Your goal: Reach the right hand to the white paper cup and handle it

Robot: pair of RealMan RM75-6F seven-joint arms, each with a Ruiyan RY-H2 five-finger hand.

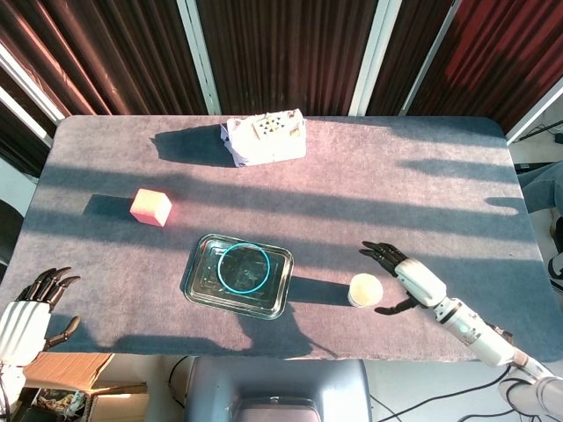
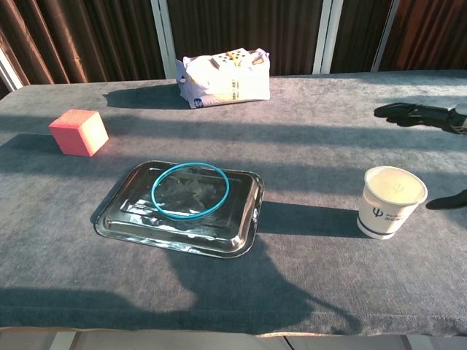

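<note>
The white paper cup [image 1: 363, 289] stands upright on the grey table, right of the metal tray; it carries a small dark logo [image 2: 392, 202]. My right hand [image 1: 412, 279] hovers just right of the cup, fingers spread, holding nothing and not touching it. In the chest view only its dark fingertips [image 2: 408, 113] and thumb tip show at the right edge. My left hand [image 1: 31, 308] hangs off the table's near left corner, fingers extended, holding nothing.
A metal tray [image 1: 201, 286] with a teal ring [image 1: 244, 267] lies at centre front. A pink cube [image 1: 150, 207] sits to the left, and a white bag [image 1: 265, 137] at the back. The table's near edge [image 1: 290, 359] runs close below the cup.
</note>
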